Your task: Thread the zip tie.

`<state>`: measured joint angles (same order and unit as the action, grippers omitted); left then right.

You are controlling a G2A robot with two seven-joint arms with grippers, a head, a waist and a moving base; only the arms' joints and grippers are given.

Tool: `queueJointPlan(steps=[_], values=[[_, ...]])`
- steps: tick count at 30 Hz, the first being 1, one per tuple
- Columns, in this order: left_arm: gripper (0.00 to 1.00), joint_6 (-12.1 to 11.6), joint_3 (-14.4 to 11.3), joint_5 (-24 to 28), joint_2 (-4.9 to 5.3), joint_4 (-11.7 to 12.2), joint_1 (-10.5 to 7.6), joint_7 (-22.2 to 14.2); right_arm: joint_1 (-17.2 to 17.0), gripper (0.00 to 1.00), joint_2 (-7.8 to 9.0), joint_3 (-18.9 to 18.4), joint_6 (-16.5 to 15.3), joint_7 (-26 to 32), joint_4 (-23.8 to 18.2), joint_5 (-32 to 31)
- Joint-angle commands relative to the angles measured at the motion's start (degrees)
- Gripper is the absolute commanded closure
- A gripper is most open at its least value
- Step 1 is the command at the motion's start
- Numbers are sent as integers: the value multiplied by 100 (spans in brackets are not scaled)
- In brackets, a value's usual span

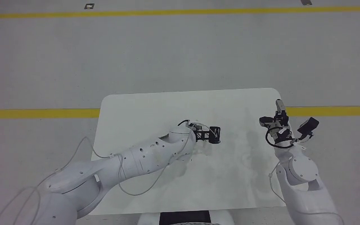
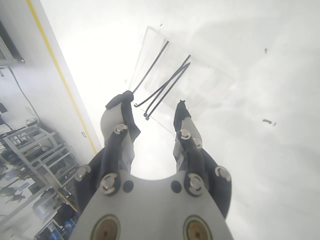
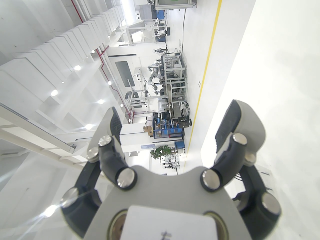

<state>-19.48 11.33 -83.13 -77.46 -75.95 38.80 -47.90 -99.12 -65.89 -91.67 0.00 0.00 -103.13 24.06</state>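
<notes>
White rounded-corner table (image 1: pixel 146 112) – clear rectangular plastic sheet (image 2: pixel 200 81) lies flat on it, near the middle. Left gripper (image 2: pixel 155 99) is over the sheet's near edge, jaws spread, nothing held. Four thin black plastic zip ties (image 2: pixel 150 67) lie on the sheet: one end touches a fingertip (image 2: pixel 128 95), and the other three cross just ahead of the gap. Right gripper (image 3: pixel 172 123) – at the table's right edge, jaws wide, empty, well apart from the ties.

Zip ties (image 2: pixel 151 67) lie on a sheet (image 2: pixel 200 83) on the table (image 1: pixel 140 118), just before the left gripper (image 2: pixel 155 98)
</notes>
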Motion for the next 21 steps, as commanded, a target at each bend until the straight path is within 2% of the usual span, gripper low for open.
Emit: queueJointPlan(steps=[1, 9, 12, 16, 21], values=[[69, 0, -5, -40, -15, 18, 0, -14, 0, 0, 0, 0, 0, 0, 0, 0], [76, 0, -88, -192, -110, 170, 14, -46, 0, 0, 0, 0, 0, 0, 0, 0], [82, 0, -116, -212, -154, 233, 11, -34, 0, 0, 0, 0, 0, 0, 0, 0], [100, 0, -138, -247, -205, 296, 0, -35, 0, 0, 0, 0, 0, 0, 0, 0], [100, 0, -137, -264, -248, 350, 2, -23, 0, 0, 0, 0, 0, 0, 0, 0]])
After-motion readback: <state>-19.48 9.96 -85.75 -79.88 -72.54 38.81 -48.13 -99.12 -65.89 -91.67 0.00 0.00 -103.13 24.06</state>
